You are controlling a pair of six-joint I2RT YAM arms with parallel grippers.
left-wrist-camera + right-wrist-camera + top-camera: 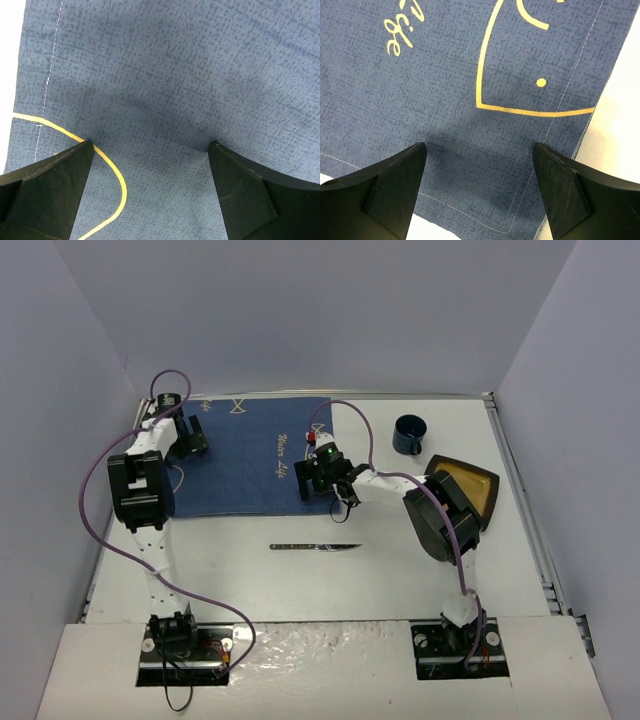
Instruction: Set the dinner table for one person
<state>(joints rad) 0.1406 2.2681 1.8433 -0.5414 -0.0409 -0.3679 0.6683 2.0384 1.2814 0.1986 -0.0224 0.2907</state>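
The dinner table (pixel 400 570) is a large white top with a thin metal rim. A dark blue cloth (pixel 250 455) with fish drawings lies flat on its far left part. My left gripper (pixel 192 440) is open and empty just above the cloth's left edge; in the left wrist view its tips (pixel 150 145) hover over blue fabric (pixel 175 75). My right gripper (pixel 318 476) is open and empty over the cloth's near right corner; in the right wrist view it (pixel 480 146) spans that corner (pixel 420 100), with bare table (pixel 620 100) beside it.
A knife (pixel 315 547) lies on the table in front of the cloth. A dark blue mug (pixel 408 434) stands at the far right. A square yellow plate with a dark rim (pixel 472 490) sits right of it, partly behind my right arm.
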